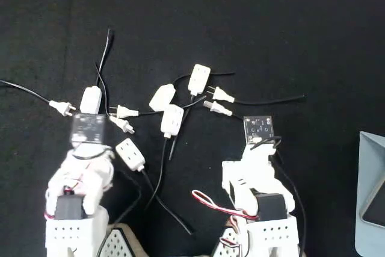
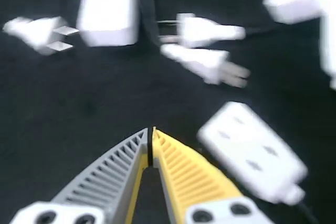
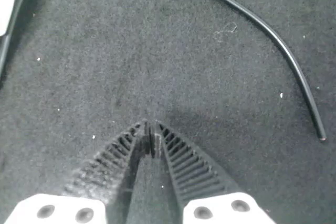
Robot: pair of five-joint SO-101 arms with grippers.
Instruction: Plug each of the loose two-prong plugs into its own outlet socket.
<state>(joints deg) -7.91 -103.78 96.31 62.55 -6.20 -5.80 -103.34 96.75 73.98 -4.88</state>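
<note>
Several white outlet sockets and several loose white two-prong plugs with black cables lie spread on the black cloth. In the left wrist view my left gripper is shut and empty above bare cloth. Just beyond it lie a multi-hole socket, two plugs, a blocky socket and another plug. My right gripper is shut and empty over bare cloth, with a black cable curving past it. From above, sockets and plugs lie between the arms.
The left arm and right arm sit at the near table edge. A grey tray-like object stands at the right edge. Loose black cables trail across the cloth between the arms.
</note>
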